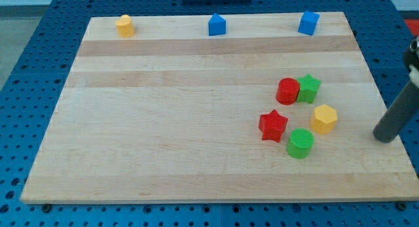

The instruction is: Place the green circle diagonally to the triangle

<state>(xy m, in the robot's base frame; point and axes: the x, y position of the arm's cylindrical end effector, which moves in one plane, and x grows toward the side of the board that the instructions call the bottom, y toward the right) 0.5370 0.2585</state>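
Right of the yellow hexagon and green circle, my gripperless tip rests on pale wood.

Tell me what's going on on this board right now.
My tip rests near the view's right edge of the wooden board, touching nothing. The green circle sits to its left, beside a red star and a yellow hexagon. The blue triangle-like block is far off at the view's top.

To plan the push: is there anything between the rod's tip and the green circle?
In the camera view, only bare board separates my tip from the green circle; the yellow hexagon sits just above that line.
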